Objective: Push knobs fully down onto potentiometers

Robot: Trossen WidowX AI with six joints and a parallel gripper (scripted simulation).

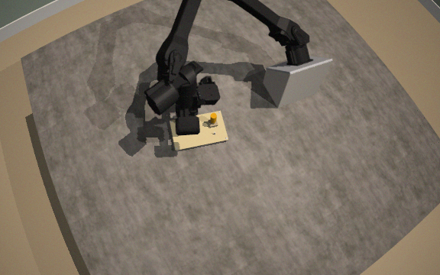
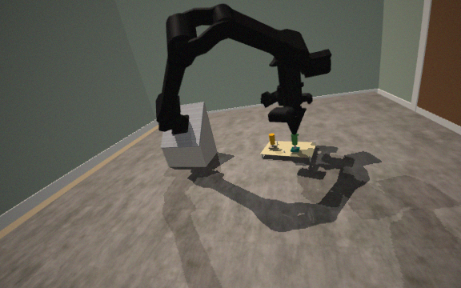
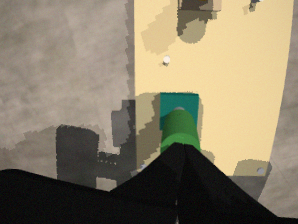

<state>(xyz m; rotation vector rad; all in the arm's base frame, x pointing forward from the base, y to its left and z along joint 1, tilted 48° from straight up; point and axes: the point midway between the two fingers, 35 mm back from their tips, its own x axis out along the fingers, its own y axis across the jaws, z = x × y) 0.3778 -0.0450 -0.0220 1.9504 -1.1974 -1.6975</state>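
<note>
The cream circuit board stands on short legs. A green knob stands upright above its teal potentiometer, with a gap and a bit of grey shaft showing between them. An orange knob stands over the other potentiometer, also with a small gap below. My gripper is shut and empty, its fingertips together at the top of the green knob, apparently touching it. In the top view the arm hides the green knob and fingertips.
The arm's grey wedge-shaped base block stands on the floor to one side of the board. Small pins, one of them white, stick up from the board between and beside the potentiometers.
</note>
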